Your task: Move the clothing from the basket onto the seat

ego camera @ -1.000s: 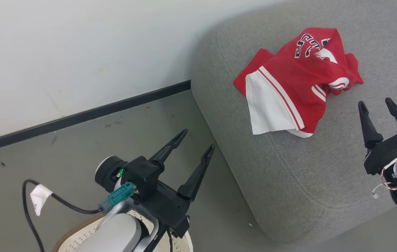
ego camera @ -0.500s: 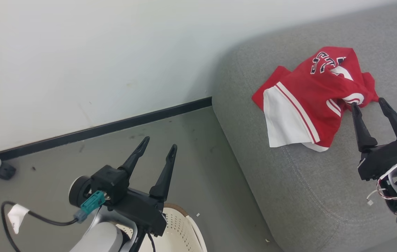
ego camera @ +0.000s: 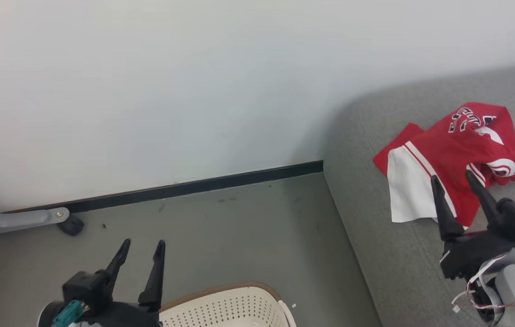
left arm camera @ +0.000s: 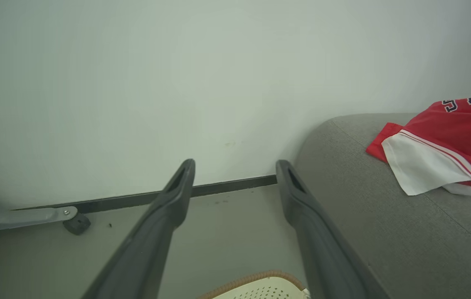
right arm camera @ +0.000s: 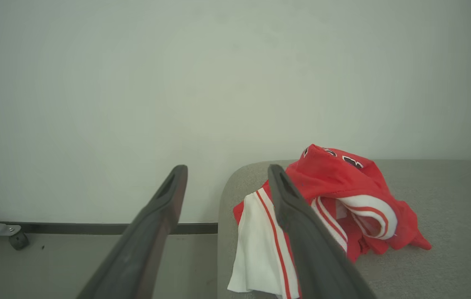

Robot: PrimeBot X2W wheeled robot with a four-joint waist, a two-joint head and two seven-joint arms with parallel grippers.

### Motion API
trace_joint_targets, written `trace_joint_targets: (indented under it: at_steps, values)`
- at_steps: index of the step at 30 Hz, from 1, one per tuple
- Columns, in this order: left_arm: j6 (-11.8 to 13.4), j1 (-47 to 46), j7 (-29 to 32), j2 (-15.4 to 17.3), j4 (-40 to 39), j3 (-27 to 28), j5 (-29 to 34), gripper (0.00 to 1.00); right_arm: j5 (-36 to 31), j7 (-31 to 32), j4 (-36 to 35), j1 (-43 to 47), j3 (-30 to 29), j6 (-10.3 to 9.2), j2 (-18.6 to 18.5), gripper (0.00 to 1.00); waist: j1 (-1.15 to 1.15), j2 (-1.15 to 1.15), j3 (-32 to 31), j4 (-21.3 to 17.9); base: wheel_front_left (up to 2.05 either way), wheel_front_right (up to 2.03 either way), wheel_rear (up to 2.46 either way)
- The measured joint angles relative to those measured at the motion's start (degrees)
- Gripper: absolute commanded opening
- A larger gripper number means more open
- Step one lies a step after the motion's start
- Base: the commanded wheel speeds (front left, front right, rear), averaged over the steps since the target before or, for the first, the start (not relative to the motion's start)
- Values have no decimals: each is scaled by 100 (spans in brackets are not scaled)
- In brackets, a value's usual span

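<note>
Both grippers are spread wide and hold nothing. The left gripper (ego camera: 143, 243) sits low at the left of the head view, fingers pointing up over the floor (ego camera: 239, 227), with the basket (ego camera: 221, 291) just to its right at the bottom edge. The clothing (ego camera: 457, 154) lies in a crumpled red-and-white heap on the seat (ego camera: 375, 236), near the seat's rounded corner by the wall (ego camera: 193, 91). I cannot tell whether the heap is one piece or two. The right gripper (ego camera: 451, 176) is over the seat. Its fingertips overlap the near edge of the heap in the head view, and in the right wrist view one finger crosses the white panel. I cannot confirm contact from either view. Compared with one second ago, the whole head view has shifted, so the camera has turned: the seat and clothing now sit further right and lower, and more wall is in view. A grey metal leg with a dark caster (ego camera: 34, 219) now shows at the baseboard on the left. More of the basket rim and its perforated wall shows than before. Set against the clothing, the right gripper has closed in: earlier its tips stood apart from the heap, below and to the right. The heap's shape and its place on the seat are unchanged.
</note>
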Motion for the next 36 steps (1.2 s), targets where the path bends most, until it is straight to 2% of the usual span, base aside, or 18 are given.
trace_joint_targets:
  at_steps: [9, 16, 21, 25, 36]
  values:
    - [16, 698, -42, 92, -74, 481, -41, 100, -47, 0, -767, 889, -25, -303, 214, 100, 0, 0, -411, 468, 0, 0, 0]
    - [16, 1234, -73, 14, -212, 1025, 69, 100, -136, 0, -1399, 1608, 73, -566, 515, 100, 0, 0, -674, 686, 0, 0, 0]
    - [18, 1594, -74, -79, -355, 1444, 247, 100, -301, 0, -1712, 1823, 190, -627, 586, 100, 0, -1, -750, 665, 0, 0, 0]
    - [16, 1652, -74, -260, -550, 1590, 444, 100, -347, 0, -1867, 2148, 181, -721, 563, 100, 1, 0, -759, 639, 0, 0, 0]
    - [18, 1878, -74, -444, -881, 1851, 848, 100, -359, 0, -2236, 2447, 70, -873, 639, 100, 0, 0, -751, 554, 0, 0, 0]
